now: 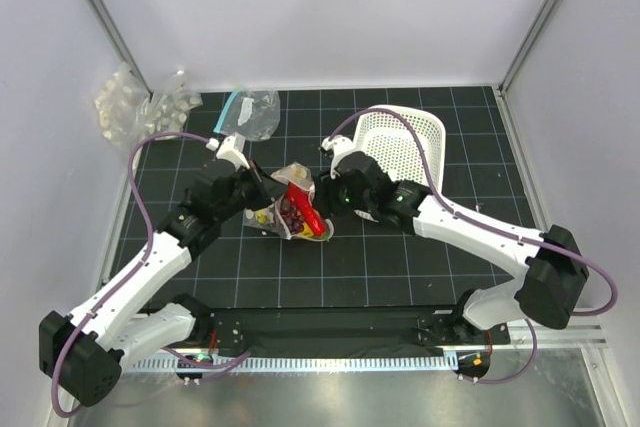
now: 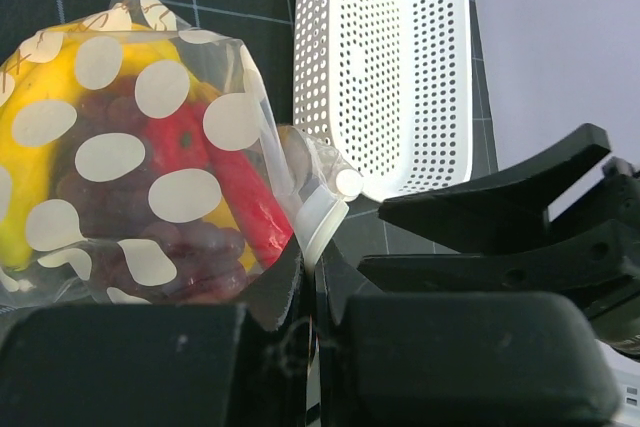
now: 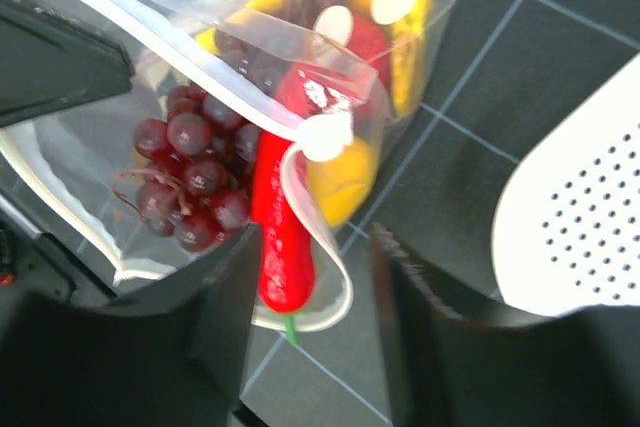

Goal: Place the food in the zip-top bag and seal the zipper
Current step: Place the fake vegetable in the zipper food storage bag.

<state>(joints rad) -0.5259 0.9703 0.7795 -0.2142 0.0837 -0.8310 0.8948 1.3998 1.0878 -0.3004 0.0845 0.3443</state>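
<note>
The clear zip-top bag (image 1: 283, 209) with white dots lies mid-table, mouth toward the right arm. In the right wrist view it (image 3: 90, 167) holds the purple grapes (image 3: 190, 177), round yellow fruit (image 3: 345, 182), banana (image 3: 405, 42) and a red fruit (image 3: 370, 37). The red chili (image 3: 283, 227) pokes out over the pale zipper rim (image 3: 200, 57). My left gripper (image 2: 312, 267) is shut on the bag's rim strip (image 2: 322, 227). My right gripper (image 3: 315, 287) is open, its jaws on either side of the chili's stem end and the rim, not touching them.
The white perforated basket (image 1: 400, 142) stands upright behind the right gripper and shows at the right of the right wrist view (image 3: 570, 217). Another clear bag with a teal strip (image 1: 250, 112) and bumpy clear packs (image 1: 130, 107) sit at the back left.
</note>
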